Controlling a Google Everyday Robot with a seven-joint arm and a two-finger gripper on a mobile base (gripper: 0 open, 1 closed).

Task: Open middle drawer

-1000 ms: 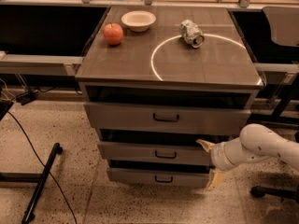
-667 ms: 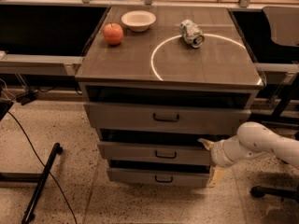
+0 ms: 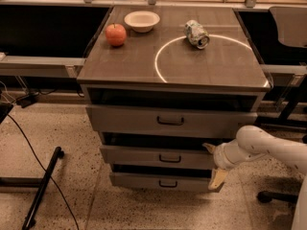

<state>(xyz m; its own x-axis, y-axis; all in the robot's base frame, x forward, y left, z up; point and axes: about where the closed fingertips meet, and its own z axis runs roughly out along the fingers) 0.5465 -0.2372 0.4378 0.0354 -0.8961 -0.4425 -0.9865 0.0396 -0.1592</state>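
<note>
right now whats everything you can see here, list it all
apple: 1, red, cabinet top, back left
bowl: 1, white, cabinet top, right of the apple
can: 1, pale, on its side at the ring's back edge
ring: 1, white, marked on the cabinet top
cabinet: 1, grey-brown, centre
top drawer: 1, grey, tallest
middle drawer: 1, grey, between the other two
bottom drawer: 1, grey, lowest
stand leg: 1, black, floor left
chair: 1, grey, far right
arm: 1, white, lower right
gripper: 1, tan, at the middle drawer's right end
</note>
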